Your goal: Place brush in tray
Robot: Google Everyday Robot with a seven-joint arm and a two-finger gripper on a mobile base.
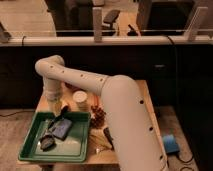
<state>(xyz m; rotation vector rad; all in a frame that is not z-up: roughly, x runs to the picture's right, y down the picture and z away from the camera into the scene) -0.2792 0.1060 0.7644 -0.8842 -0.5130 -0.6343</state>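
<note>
The green tray point(30, 150) sits on the left half of the wooden table point(146, 95). A flat dark blue object point(62, 127) lies in the middle of the tray. A small dark object with a rounded end point(47, 143), possibly the brush, lies at the tray's front left. My gripper point(56, 112) hangs from the white arm point(120, 100) over the tray's back edge, just above the dark blue object. I cannot tell whether it touches anything.
A white cup point(80, 100) stands behind the tray, with a brown lumpy object point(99, 116) to its right. Pale items point(100, 141) lie by the tray's right rim. A blue object point(170, 144) lies on the floor at right. A dark counter and railing run behind.
</note>
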